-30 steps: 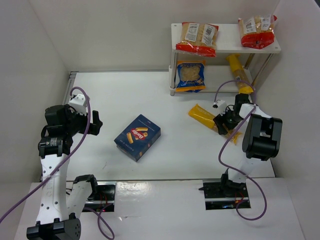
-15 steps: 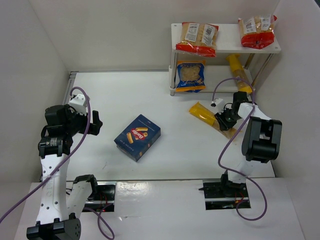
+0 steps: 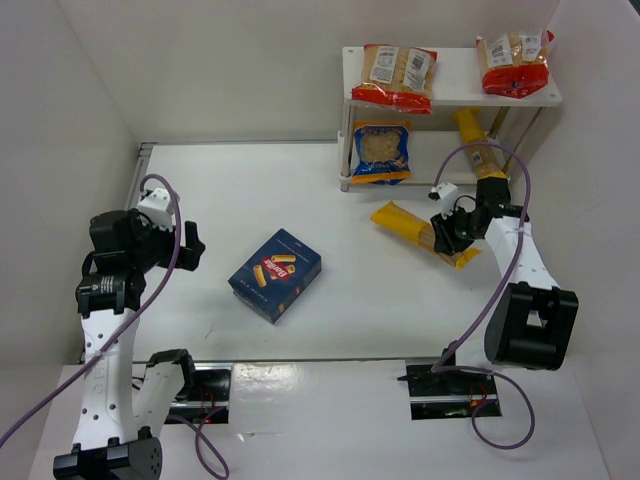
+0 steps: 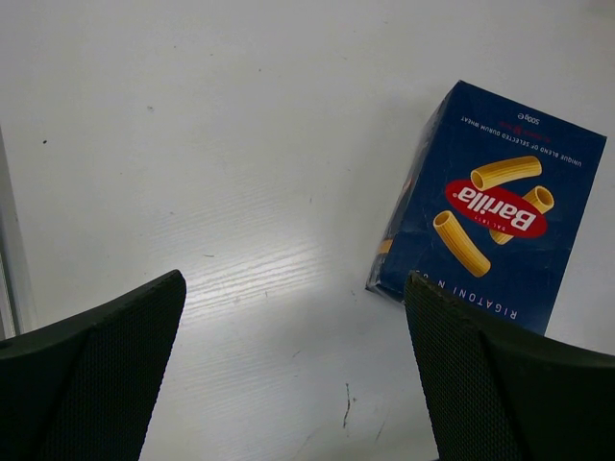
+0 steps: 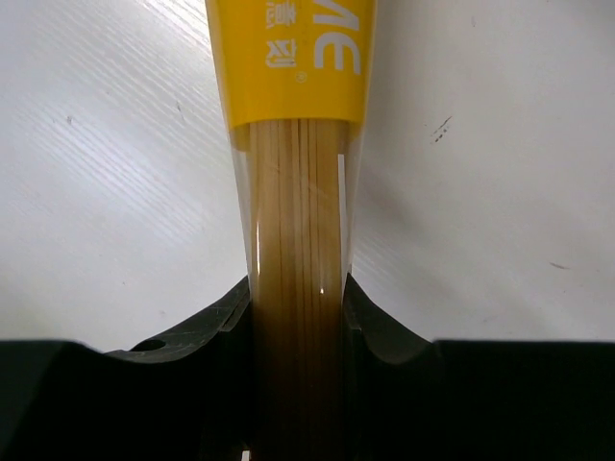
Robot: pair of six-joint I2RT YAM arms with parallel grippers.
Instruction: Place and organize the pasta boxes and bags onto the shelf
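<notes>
Count: one box, five bags, one shelf, two grippers.

1. The shelf (image 3: 455,85) is standing at the far right of the table (image 3: 250,190). Its top board is carrying two red bags, one at the left end (image 3: 398,76) and one at the right end (image 3: 514,62), well apart.
2. The lower level is holding one blue bag (image 3: 381,151) at the left and one shelved spaghetti bag (image 3: 476,146) lying aslant at the right.
3. A second spaghetti bag (image 3: 405,222) is sitting just in front of the shelf. The right gripper (image 3: 447,235) is clamping it near one end. In the right wrist view both fingers are pressing on the clear part of this bag (image 5: 296,240), below its yellow label. Whether the bag is touching the table cannot be told.
4. The box (image 3: 275,274) is lying flat near the table centre, logo side up, touching nothing else.
5. The left gripper (image 3: 185,250) is hovering left of the box with its jaws spread wide and nothing between them. In the left wrist view the box (image 4: 485,226) is showing beyond the right-hand finger (image 4: 500,384).
</notes>
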